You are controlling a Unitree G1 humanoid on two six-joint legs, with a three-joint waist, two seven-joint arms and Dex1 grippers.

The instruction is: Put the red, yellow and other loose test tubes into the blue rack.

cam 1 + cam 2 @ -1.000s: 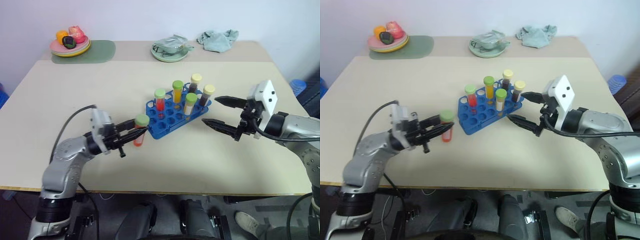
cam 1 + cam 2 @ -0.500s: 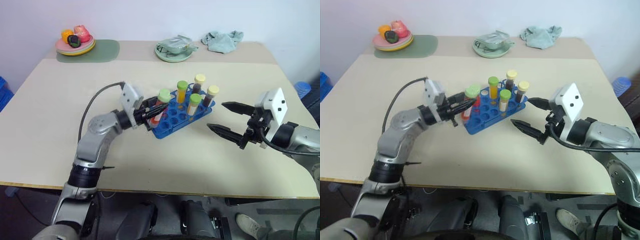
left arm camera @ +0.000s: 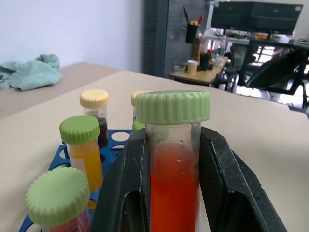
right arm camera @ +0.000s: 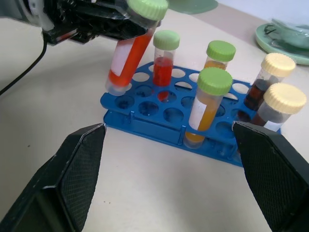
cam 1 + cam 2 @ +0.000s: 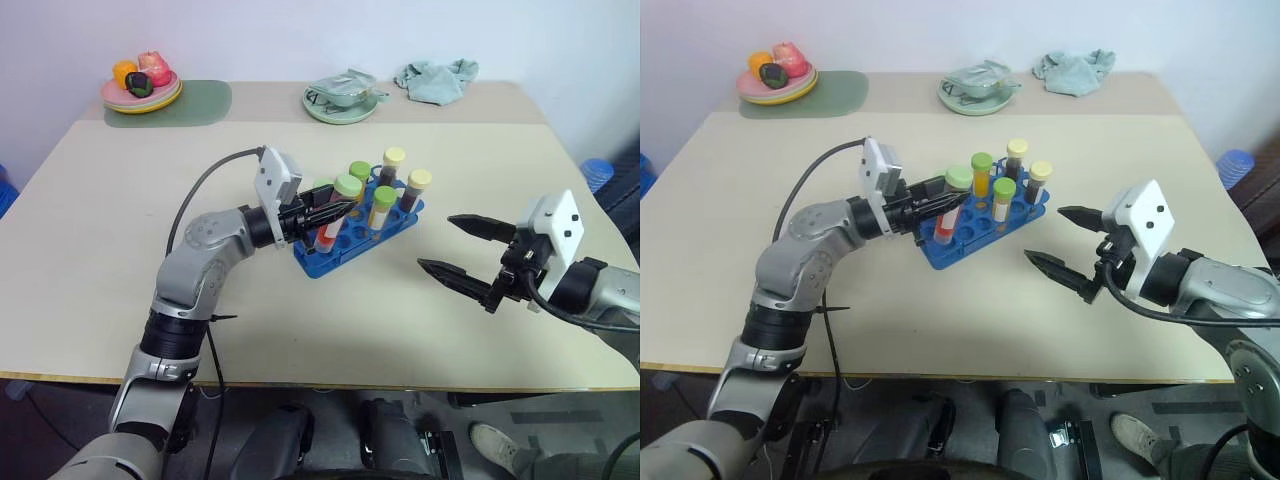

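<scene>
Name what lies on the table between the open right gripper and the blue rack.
Nothing: in the left eye view, the stretch of table between the right gripper and the blue rack is bare.

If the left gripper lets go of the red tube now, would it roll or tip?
The red tube hangs tilted above the blue rack, so it would probably tip over. Its round body would likely roll. The left gripper is shut on it.
</scene>
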